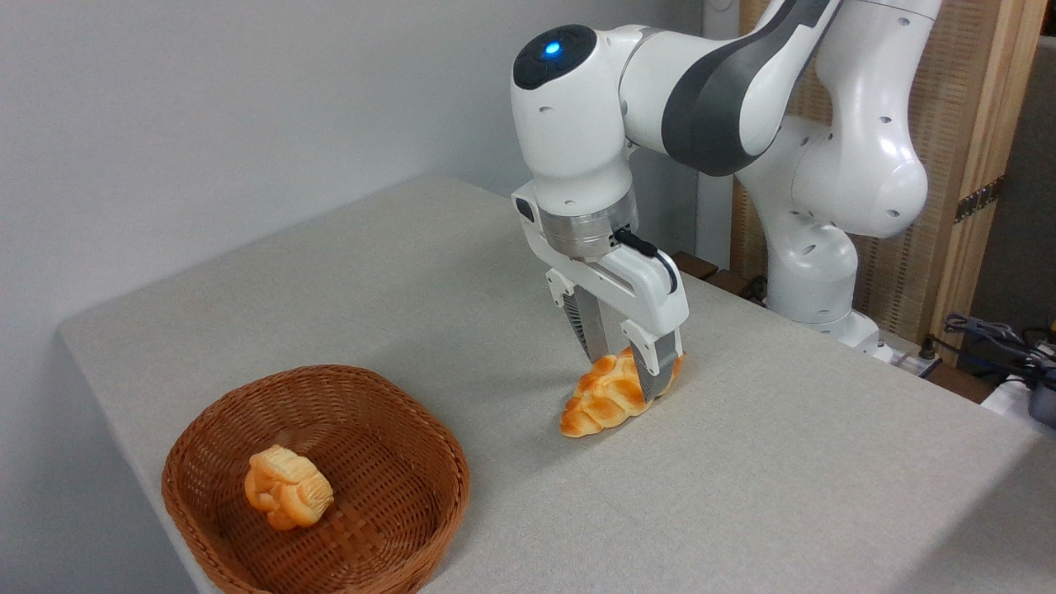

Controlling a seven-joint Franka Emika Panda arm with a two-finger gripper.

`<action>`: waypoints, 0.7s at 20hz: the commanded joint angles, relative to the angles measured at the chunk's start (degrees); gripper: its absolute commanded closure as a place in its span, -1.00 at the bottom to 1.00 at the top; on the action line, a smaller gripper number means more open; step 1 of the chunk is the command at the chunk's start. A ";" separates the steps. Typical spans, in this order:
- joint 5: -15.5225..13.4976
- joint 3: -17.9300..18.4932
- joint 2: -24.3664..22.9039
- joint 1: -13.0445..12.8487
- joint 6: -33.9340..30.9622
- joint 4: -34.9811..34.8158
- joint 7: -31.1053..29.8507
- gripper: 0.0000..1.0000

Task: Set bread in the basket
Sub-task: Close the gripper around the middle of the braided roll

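The bread (597, 404), a glossy golden-orange braided loaf, lies on the grey table right of centre. My gripper (624, 377) has come down over the loaf's far half, one finger behind it and one finger (657, 370) in front, and its jaws still look spread, so it is open. The reddish-brown wicker basket (318, 375) sits at the front left, well apart from the loaf.
A small pale chunky bun (288, 487) lies inside the basket. The table (784, 462) ends close to the basket on the left and front. The arm's base and some cables (994, 334) stand at the back right.
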 commanded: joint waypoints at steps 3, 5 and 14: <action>0.85 0.48 -0.14 -0.64 1.11 -1.21 0.69 -1.00; 0.85 0.48 -0.05 -0.64 1.19 -1.30 0.69 -1.00; 0.58 0.48 0.66 -0.90 1.81 -1.39 0.51 -1.00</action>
